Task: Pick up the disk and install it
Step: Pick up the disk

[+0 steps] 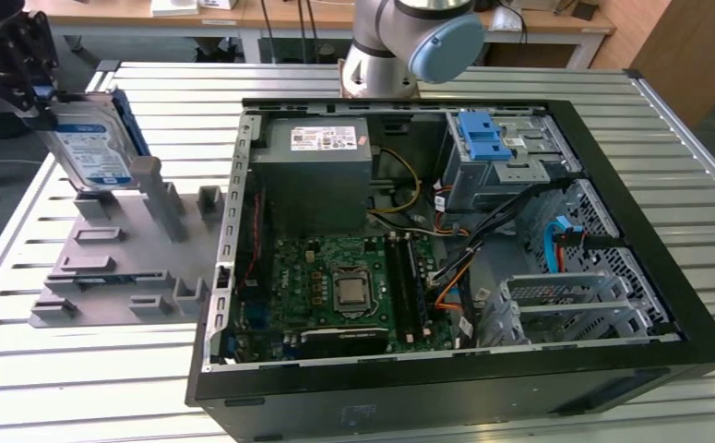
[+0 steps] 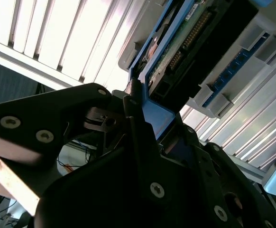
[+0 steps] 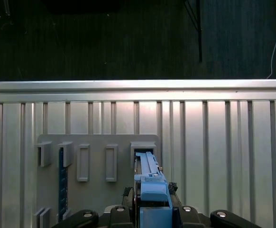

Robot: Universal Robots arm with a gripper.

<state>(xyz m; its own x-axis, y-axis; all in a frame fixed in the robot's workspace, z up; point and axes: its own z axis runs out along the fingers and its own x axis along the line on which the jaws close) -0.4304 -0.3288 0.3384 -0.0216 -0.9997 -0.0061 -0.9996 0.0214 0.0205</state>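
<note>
Gripper (image 1: 40, 92) sits at the exterior view's upper left, its jaws clamped on the top end of the disk (image 1: 90, 148). The disk stands upright with its white-and-blue label facing the exterior camera, well outside the case (image 1: 456, 401). Its lower end is at a slot of the grey rack (image 1: 111, 277) on the slatted metal table (image 1: 87, 388); I cannot tell whether it sits in the slot or hangs just above it. In both wrist views the blue carrier frame (image 3: 152, 190) runs between the black gripper parts, and in the first wrist view its far end lines up with 1 slot at the rack's edge. The case lies open on its side to the exterior view's right of the rack. Inside it are a green board (image 1: 345, 286), a grey box (image 1: 320, 152) with a white sticker and, in the far corner, a metal bay (image 1: 530, 161) with a blue latch (image 1: 486, 137) on top. The arm's base (image 1: 400, 46) rises behind the case.
</note>
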